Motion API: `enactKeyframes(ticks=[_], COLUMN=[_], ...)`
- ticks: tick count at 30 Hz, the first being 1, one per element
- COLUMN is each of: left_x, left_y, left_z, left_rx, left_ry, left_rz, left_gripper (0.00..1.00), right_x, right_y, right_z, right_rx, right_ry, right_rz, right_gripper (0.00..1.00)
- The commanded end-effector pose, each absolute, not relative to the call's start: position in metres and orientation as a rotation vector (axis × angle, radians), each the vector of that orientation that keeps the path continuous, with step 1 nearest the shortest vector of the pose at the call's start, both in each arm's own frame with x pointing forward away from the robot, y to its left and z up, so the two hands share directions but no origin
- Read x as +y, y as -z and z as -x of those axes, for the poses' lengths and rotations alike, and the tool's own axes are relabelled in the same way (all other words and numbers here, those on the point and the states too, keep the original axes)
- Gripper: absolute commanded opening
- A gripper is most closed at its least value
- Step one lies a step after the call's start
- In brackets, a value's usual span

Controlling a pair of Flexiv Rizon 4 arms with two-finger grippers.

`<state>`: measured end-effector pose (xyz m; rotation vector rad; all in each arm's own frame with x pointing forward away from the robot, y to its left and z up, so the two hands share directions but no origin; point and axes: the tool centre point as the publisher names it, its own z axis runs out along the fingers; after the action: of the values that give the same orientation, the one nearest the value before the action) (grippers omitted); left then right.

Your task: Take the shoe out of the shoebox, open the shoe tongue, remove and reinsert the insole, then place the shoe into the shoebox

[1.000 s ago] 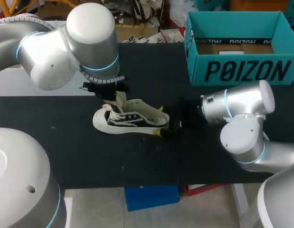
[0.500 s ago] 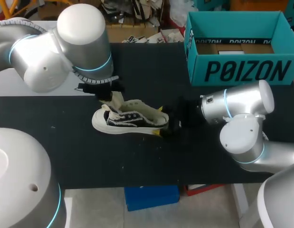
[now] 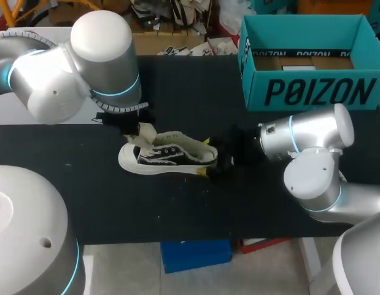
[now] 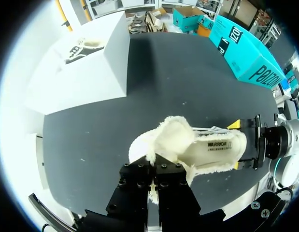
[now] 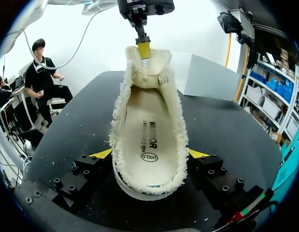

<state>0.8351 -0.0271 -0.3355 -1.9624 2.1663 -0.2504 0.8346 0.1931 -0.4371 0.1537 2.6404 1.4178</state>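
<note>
A black-and-white shoe (image 3: 168, 157) with fleece lining lies on its sole on the black table, toe to the left. My left gripper (image 3: 138, 129) is shut on the fleecy tongue (image 4: 171, 141), holding it lifted and bent toward the toe. In the right wrist view, that gripper's yellow tip (image 5: 144, 49) pinches the tongue's end (image 5: 148, 65). My right gripper (image 3: 206, 157) clasps the heel from both sides, its fingers (image 5: 102, 153) pressed to the shoe's walls. The cream insole (image 5: 149, 142) lies flat inside the shoe. The open teal shoebox (image 3: 307, 91) stands at the back right.
A white block (image 4: 86, 72) with another shoe on top stands at the table's left side, behind the left arm. Bare black tabletop (image 3: 196, 92) lies between the shoe and the shoebox, and more in front of the shoe.
My left arm has drawn leftward, pulling the tongue further over toward the toe; the shoe's toe shifted slightly left. The right arm has stayed still.
</note>
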Motion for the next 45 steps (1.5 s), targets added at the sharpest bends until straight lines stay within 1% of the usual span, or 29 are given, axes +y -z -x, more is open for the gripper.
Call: enactKeyframes(ticks=[1,10,11,12,13,21,28,31,32,33,34,35,36,41,45], left_x=[-0.020,-0.021,-0.021,-0.022,-0.024,-0.038,-0.063,-0.073,-0.077,-0.081,-0.084,-0.088,-0.091,-0.099,-0.104], left_y=[0.341,0.347,0.347,0.347,0.345,0.315,0.279,0.274,0.273,0.273,0.273,0.273,0.273,0.277,0.280], left_z=[-0.835,-0.836,-0.837,-0.837,-0.838,-0.845,-0.851,-0.852,-0.851,-0.850,-0.851,-0.851,-0.851,-0.860,-0.865], left_rx=[2.166,2.173,2.184,2.201,2.220,2.415,2.773,2.934,3.016,3.094,3.134,3.179,3.246,3.458,3.502], left_ry=[0.251,0.218,0.212,0.208,0.214,0.376,0.561,0.540,0.505,0.456,0.426,0.410,0.390,0.319,0.299], left_rz=[1.962,1.957,1.947,1.925,1.903,1.640,1.134,0.874,0.742,0.582,0.477,0.369,0.271,-0.154,-0.274], left_gripper=[0.00,0.00,0.18,0.47,1.00,1.00,1.00,1.00,0.50,0.35,0.33,0.24,0.00,0.00,0.00], right_x=[0.190,0.190,0.190,0.190,0.190,0.190,0.190,0.190,0.190,0.190,0.190,0.190,0.190,0.190,0.190], right_y=[0.442,0.442,0.442,0.442,0.442,0.442,0.442,0.442,0.442,0.442,0.442,0.442,0.442,0.442,0.442], right_z=[-0.834,-0.834,-0.834,-0.834,-0.834,-0.834,-0.834,-0.834,-0.834,-0.834,-0.834,-0.834,-0.834,-0.834,-0.834], right_rx=[2.641,2.641,2.641,2.641,2.641,2.641,2.641,2.641,2.641,2.641,2.641,2.641,2.641,2.641,2.641], right_ry=[-1.414,-1.414,-1.414,-1.414,-1.414,-1.414,-1.414,-1.414,-1.414,-1.414,-1.414,-1.414,-1.414,-1.414,-1.414], right_rz=[-0.159,-0.159,-0.159,-0.159,-0.159,-0.159,-0.159,-0.159,-0.159,-0.159,-0.159,-0.159,-0.159,-0.159,-0.159], right_gripper=[0.00,0.00,0.00,0.00,0.00,0.00,0.00,0.00,0.00,0.00,0.00,0.00,0.00,0.00,0.00])
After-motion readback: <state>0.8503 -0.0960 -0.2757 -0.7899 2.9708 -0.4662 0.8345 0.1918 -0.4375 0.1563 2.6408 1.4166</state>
